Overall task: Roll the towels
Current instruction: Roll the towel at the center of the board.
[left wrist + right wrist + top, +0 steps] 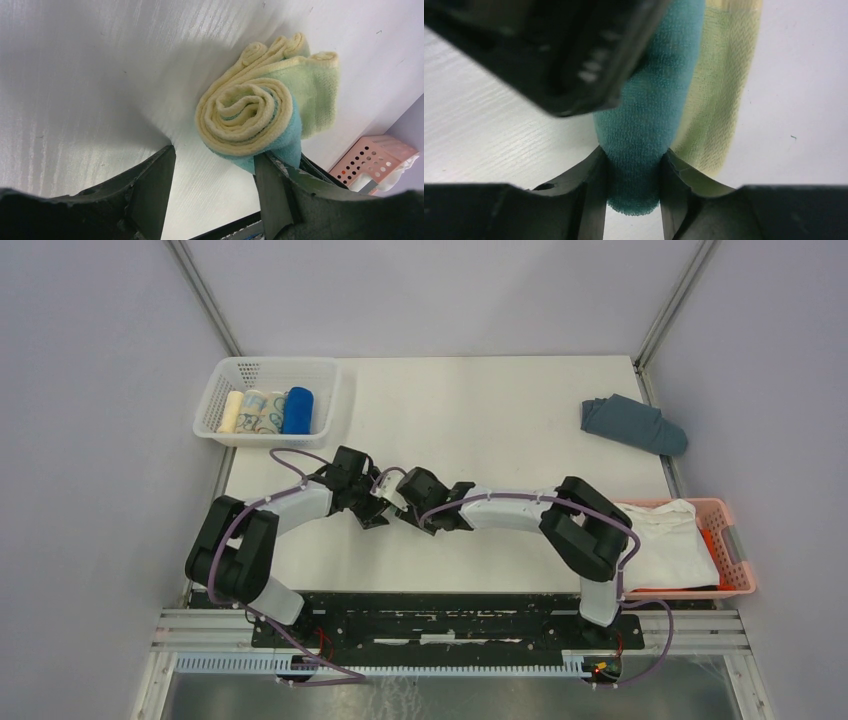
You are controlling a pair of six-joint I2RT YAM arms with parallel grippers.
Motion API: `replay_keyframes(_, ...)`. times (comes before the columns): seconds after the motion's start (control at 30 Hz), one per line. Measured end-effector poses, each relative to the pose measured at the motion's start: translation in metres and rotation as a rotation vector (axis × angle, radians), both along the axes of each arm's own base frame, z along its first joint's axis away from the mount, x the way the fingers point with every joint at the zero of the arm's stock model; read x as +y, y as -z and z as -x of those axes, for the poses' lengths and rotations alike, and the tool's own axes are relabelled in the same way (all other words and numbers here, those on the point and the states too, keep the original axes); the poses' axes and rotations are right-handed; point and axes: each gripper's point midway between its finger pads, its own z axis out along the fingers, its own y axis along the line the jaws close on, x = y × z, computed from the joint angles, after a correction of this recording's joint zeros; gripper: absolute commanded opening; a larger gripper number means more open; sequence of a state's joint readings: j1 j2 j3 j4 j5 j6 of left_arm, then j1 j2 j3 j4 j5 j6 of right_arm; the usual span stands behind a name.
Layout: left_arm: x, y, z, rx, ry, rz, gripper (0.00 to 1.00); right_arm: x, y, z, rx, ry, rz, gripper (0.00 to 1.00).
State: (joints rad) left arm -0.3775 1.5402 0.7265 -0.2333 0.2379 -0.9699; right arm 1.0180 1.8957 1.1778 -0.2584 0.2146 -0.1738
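Here the right pincer (634, 160) is clamped on the rolled yellow-teal towel (245, 115); the left pincer (215, 152) stands apart. Squeeze gently so the coil holds.

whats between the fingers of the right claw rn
The teal end of the rolled yellow-and-teal towel sits there, pinched in the right claw. The right wrist view shows it.
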Motion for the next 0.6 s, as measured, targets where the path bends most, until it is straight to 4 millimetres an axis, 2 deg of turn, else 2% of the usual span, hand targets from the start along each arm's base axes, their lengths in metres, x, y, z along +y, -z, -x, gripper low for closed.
replay_keyframes(0.23, 0.007, -0.006, 0.002, -0.012, -0.019, -0.024, 0.74, 0.004, -0.007, -0.002, 0.292, 0.037, -0.198, 0.16)
replay_keyframes(0.4, 0.020, -0.023, 0.008, -0.056, -0.050, -0.034, 0.77, 0.012, -0.009, 0.008, 0.580, 0.084, -0.390, 0.14)
replay_keyframes(0.6, 0.029, -0.039, 0.018, -0.130, -0.078, -0.001, 0.78, 0.034, -0.010, 0.023, 0.878, 0.155, -0.568, 0.14)
